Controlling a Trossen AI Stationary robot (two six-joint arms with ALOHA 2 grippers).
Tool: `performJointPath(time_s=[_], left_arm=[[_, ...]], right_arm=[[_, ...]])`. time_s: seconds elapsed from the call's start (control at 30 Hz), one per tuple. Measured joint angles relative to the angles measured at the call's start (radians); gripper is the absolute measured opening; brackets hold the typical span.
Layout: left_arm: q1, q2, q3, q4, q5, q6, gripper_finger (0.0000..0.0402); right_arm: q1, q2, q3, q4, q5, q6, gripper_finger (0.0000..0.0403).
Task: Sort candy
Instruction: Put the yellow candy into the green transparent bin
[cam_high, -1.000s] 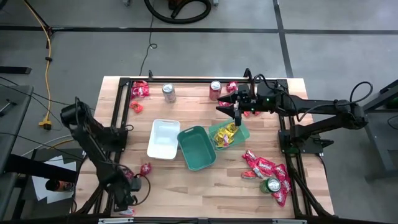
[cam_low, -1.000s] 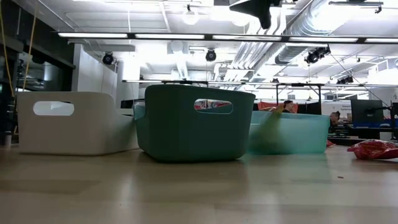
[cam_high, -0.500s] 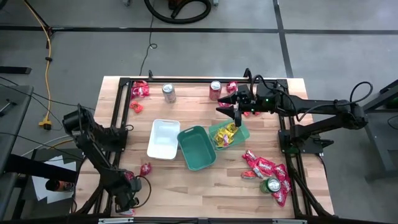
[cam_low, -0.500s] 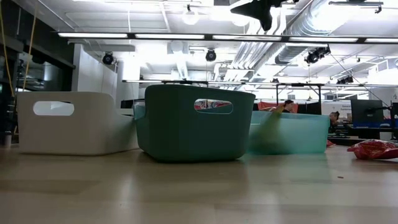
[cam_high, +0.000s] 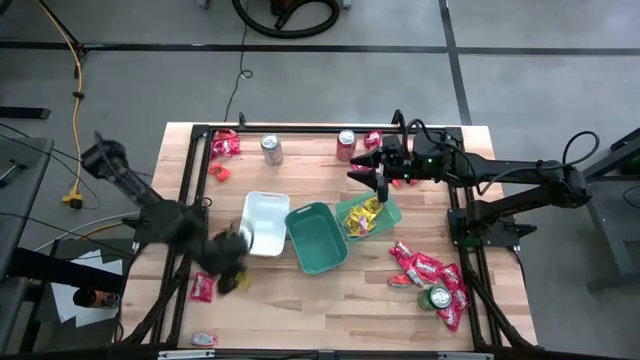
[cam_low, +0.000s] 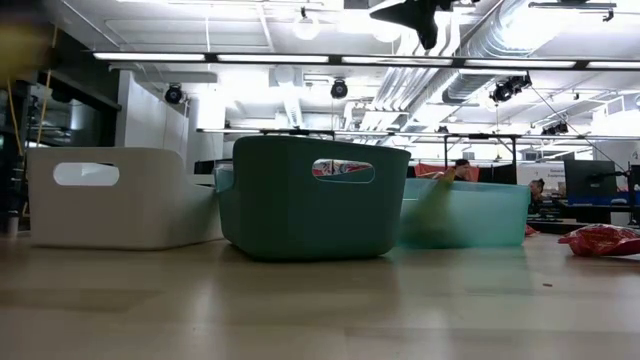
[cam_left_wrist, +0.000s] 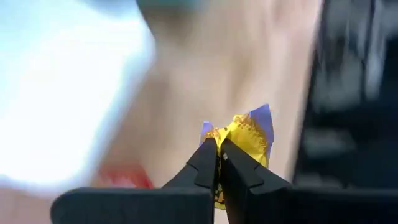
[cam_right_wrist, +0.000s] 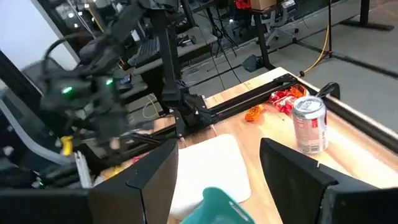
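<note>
Pincers at work: the left pincer (cam_left_wrist: 219, 155) is clamped on a yellow candy (cam_left_wrist: 245, 140), the right pincer (cam_high: 377, 178) hangs with jaws wide.

Taking the white tray (cam_high: 266, 215) as landmark: the left pincer, with its yellow packet, sits just off the tray's near-left corner, with a red candy (cam_high: 203, 286) lying on the table (cam_high: 300, 295) a little beyond it. The dark teal tray (cam_high: 318, 238) touches the white tray's right side and looks empty, as does the white one. The light green tray (cam_high: 385, 216), farther right under the right pincer, already has yellow candies (cam_high: 362, 215) in it. Sorting seems barely begun: a red candy pile (cam_high: 430, 272) lies far right by a green can (cam_high: 437, 297), and more red packets (cam_high: 225, 145) wait beyond the tray near a silver can (cam_high: 270, 149).
</note>
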Motion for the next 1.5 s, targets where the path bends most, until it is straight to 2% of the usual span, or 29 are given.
performJointPath(time_s=[0.13, 0.23, 0.33, 0.43, 0.6, 0.8, 0.9, 1.07, 1.27, 1.5], left_arm=[[0.276, -0.043, 0.0, 0.165, -0.105, 0.345, 0.0], [0.464, 0.0, 0.0, 0.415, -0.105, 0.57, 0.0], [0.583, 0.092, 0.0, 0.687, -0.06, 0.679, 0.0], [0.632, 0.206, 0.001, 0.88, 0.008, 0.77, 0.0], [0.657, 0.423, 0.0, 1.16, 0.075, 0.812, 0.0], [0.666, 0.621, 0.002, 1.507, 0.077, 0.835, 0.0], [0.668, 0.685, 0.038, 1.541, 0.084, 0.834, 0.0001], [0.666, 0.756, 0.141, 1.484, 0.101, 0.904, 0.0021], [0.668, 0.764, 0.243, 1.266, 0.088, 0.99, 0.0097], [0.667, 0.764, 0.293, 1.191, 0.073, 0.948, 0.0186]], right_arm=[[0.006, 0.0, 0.0, 0.041, -0.019, 0.026, 0.0222], [0.014, 0.0, 0.0, 0.119, -0.019, 0.024, 0.0222], [0.015, 0.0, 0.0, 0.212, -0.019, 0.024, 0.0222], [0.015, 0.0, 0.0, 0.279, -0.019, 0.024, 0.0222], [0.015, 0.0, 0.0, 0.313, -0.019, 0.023, 0.0222], [0.015, 0.0, 0.0, 0.313, -0.019, 0.023, 0.0222], [0.015, 0.0, 0.0, 0.313, -0.019, 0.023, 0.0222], [0.015, 0.0, 0.0, 0.313, -0.019, 0.023, 0.0222], [0.015, 0.0, 0.0, 0.313, -0.018, 0.023, 0.0222], [0.015, 0.0, 0.0, 0.313, -0.019, 0.012, 0.0222]])
